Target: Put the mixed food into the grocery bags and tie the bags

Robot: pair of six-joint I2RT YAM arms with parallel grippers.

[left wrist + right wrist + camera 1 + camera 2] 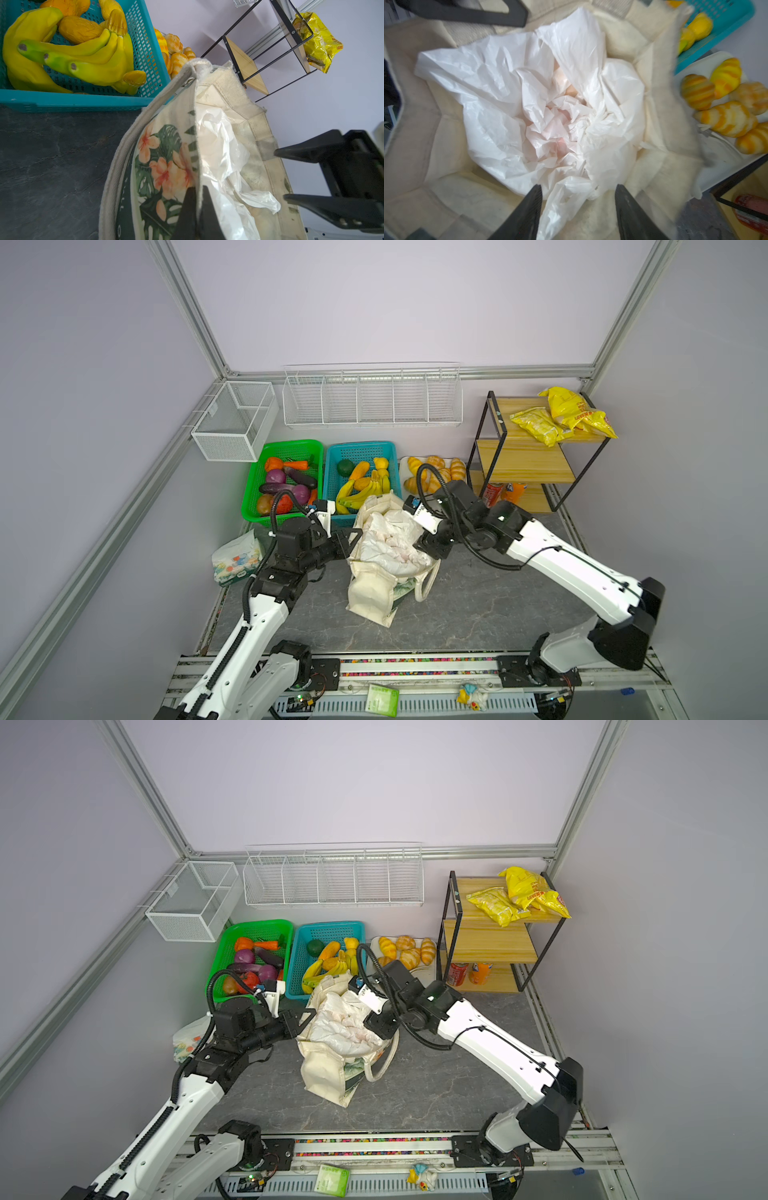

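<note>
Canvas tote [372, 597] pinched at its rim, plastic bag [390, 545] bunched inside.
In both top views the canvas tote stands before the teal basket [359, 445], the plastic bag stuffed in its mouth. Left wrist view: the left gripper [198, 200] is clenched on the tote's printed rim. Right wrist view: the right gripper [578, 187] hangs released, jaws apart astride a loose tail of the plastic bag; croissants [726, 118] lie beside the tote.

The plastic bag [517, 93] fills the tote's [370, 601] mouth, leaving little room inside. The left gripper [198, 188] clamps the tote's left rim; the right gripper [578, 186] hangs at its right rim, jaws apart. Just behind the tote stand the blue basket [359, 444] and croissants [457, 468]. In front of the tote the table [478, 605] lies bare.
</note>
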